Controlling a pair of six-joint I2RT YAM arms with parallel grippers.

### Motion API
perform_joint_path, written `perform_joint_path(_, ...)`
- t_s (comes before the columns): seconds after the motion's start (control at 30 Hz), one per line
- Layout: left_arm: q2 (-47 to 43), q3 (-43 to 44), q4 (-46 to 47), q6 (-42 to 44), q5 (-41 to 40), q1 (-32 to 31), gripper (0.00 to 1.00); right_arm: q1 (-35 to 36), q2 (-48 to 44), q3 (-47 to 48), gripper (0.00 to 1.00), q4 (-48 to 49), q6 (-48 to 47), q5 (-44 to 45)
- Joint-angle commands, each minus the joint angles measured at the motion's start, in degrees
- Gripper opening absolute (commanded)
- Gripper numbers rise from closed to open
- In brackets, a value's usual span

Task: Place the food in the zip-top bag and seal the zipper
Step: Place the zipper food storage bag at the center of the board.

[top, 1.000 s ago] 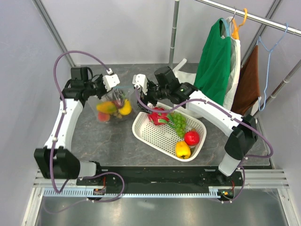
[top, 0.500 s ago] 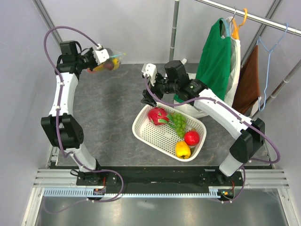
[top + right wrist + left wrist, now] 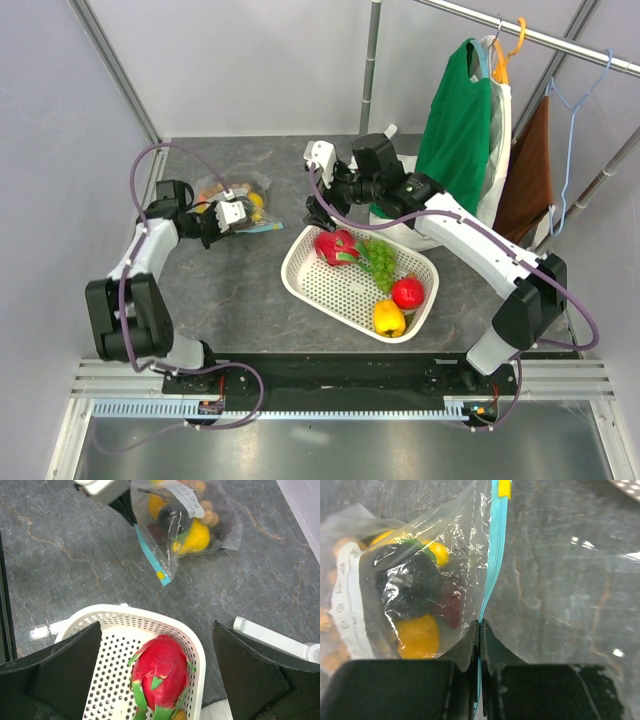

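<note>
We see the bag lying on the table in the upper left of the top view, left of the basket and apart from it. The food is inside it: a large dark piece in the middle, a yellow piece below it, and brown berries at the far left of the left wrist view. The left claw is pinched tight on the zipper, and the teal strip runs up from between its fingers to a yellow tab at the top edge of that frame. We cannot tell whether the strip is pressed closed along its length. The right claw is spread wide and holds nothing. It hangs over the upper left corner of the basket, with the dragon fruit below it. The basket also holds green grapes, a red apple and a yellow fruit toward its lower right.
</note>
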Motion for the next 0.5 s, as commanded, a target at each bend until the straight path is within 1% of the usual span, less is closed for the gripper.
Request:
perform_joint_path(0.0, -9.14, -4.04, -4.78, 3.4, 3.86, 0.38, 0.02, -0.26, -3.32, -0.81, 0.98, 1.2, 0.02, 0.44)
perform_joint_path(0.07, -11.78, -7.21, -6.36, 3.31, 3.43, 0.29, 0.02, -0.26, -3.76, -1.25, 0.98, 1.28, 0.19, 0.53)
perform_joint_path(0.2, -13.9, -11.25, -9.18, 4.35, 0.71, 0.21, 0.02, -0.26, -4.81, -2.48, 0.98, 0.41, -0.42, 0.53)
perform_joint_path(0.27, -14.69, -11.96, -10.93, 5.5, -0.18, 0.21, 0.02, -0.26, -5.43, -2.48, 0.98, -0.64, -0.77, 0.44)
perform_joint_path(0.3, -14.78, -12.4, -13.38, 6.9, -0.53, 0.29, 0.02, -0.35, -5.6, -2.48, 0.98, -1.0, -0.69, 0.53)
perform_joint_path(0.37, -14.96, -12.49, -16.38, 9.01, -0.45, 0.38, 0.05, -0.26, -6.3, -2.74, 0.98, -1.7, -0.51, 0.62)
perform_joint_path(0.4, -15.22, -12.4, -19.09, 9.72, 0.17, 0.29, 0.08, -0.26, -6.66, -2.92, 0.98, -1.96, -0.34, 0.71)
perform_joint_path(0.43, -15.57, -12.32, -20.24, 9.81, 0.61, 0.29, 0.2, -0.26, -7.01, -3.27, 0.98, -2.23, -0.16, 0.88)
perform_joint_path(0.47, -16.01, -12.14, -21.47, 9.9, 1.05, 0.29, 0.29, -0.26, -7.97, -4.06, 0.98, -2.4, 0.1, 1.4)
